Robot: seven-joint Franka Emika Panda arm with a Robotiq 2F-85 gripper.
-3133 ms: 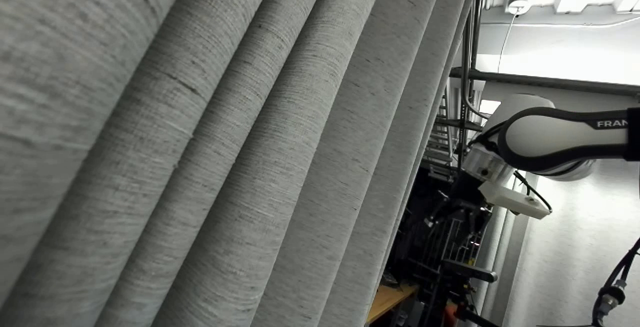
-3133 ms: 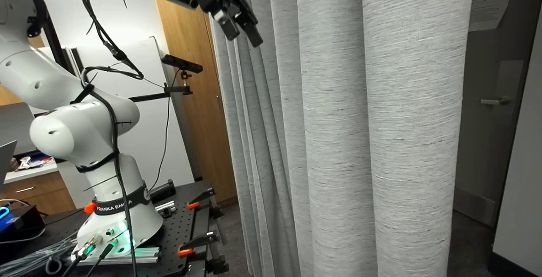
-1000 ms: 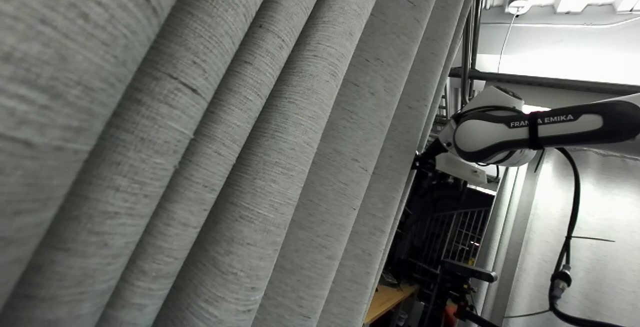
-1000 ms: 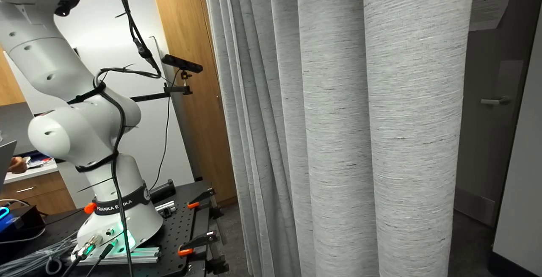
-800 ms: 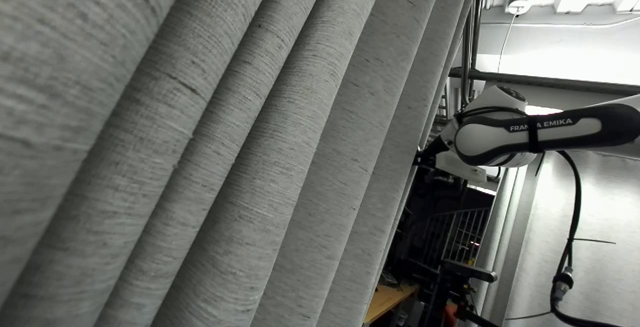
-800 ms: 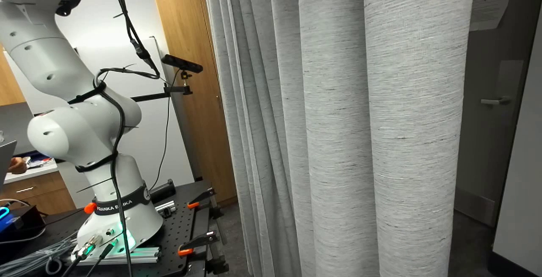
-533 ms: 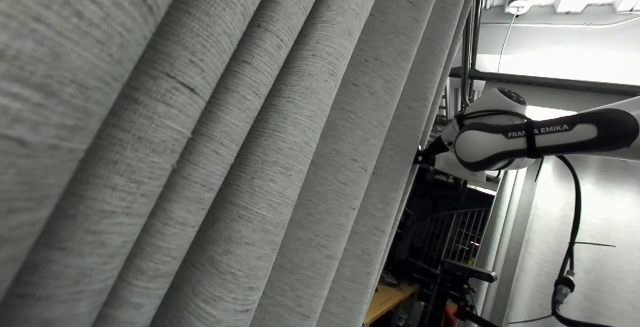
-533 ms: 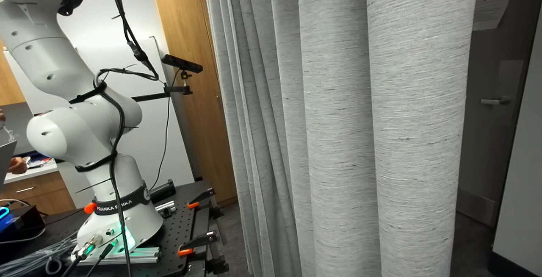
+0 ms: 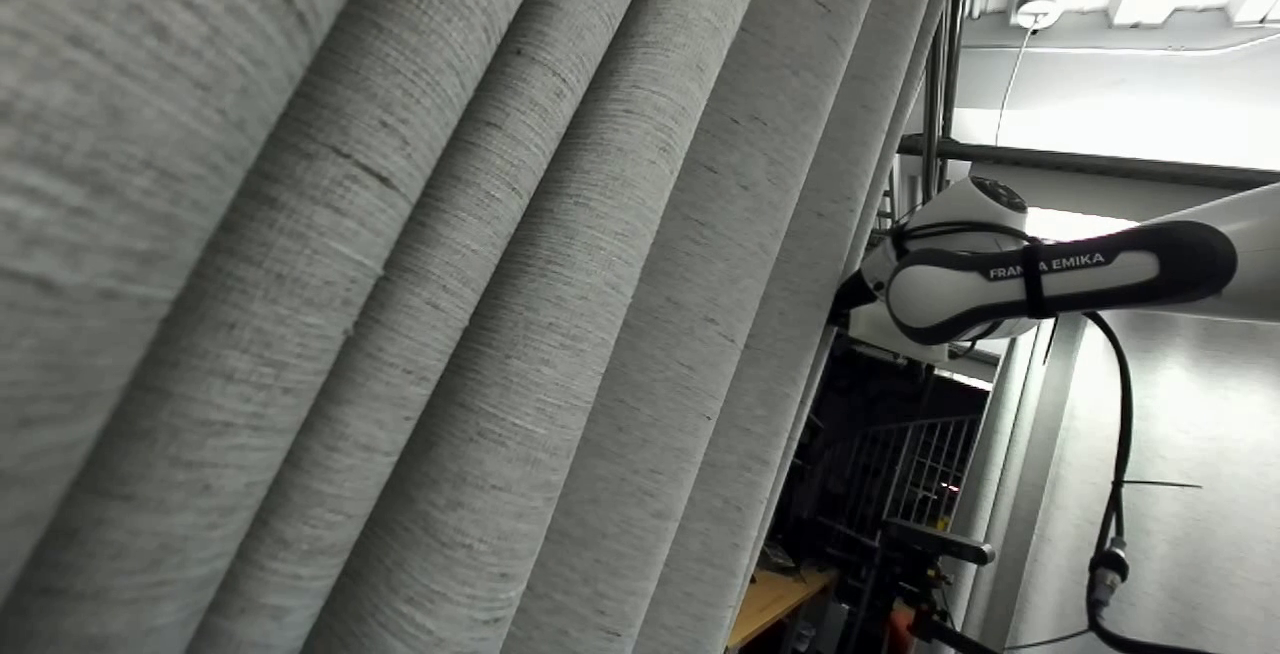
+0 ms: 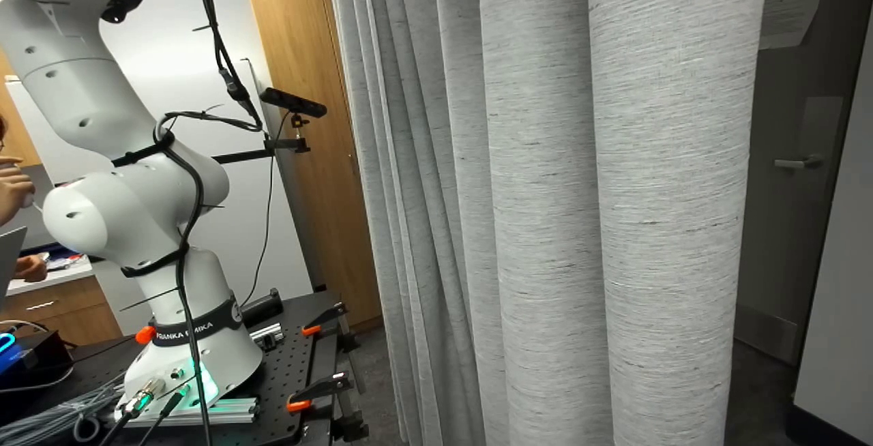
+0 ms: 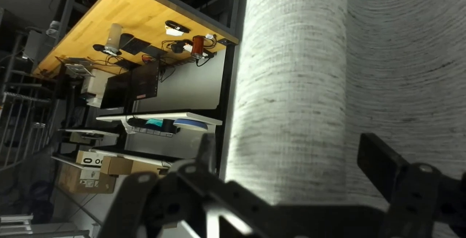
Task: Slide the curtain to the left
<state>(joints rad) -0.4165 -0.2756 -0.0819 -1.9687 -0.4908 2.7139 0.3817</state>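
Legibly, arm beside curtain reads “EMIKA”.

Curtain is light grey, flecked with fine dark streaks running crosswise. Claw is black; arm is white with black trim. Wooden surface in wrist view is honey-yellow.

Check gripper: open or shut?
Open: in the wrist view, the gripper has its fingers wide apart, a fold of the curtain showing between them. Contact with it: cannot tell.
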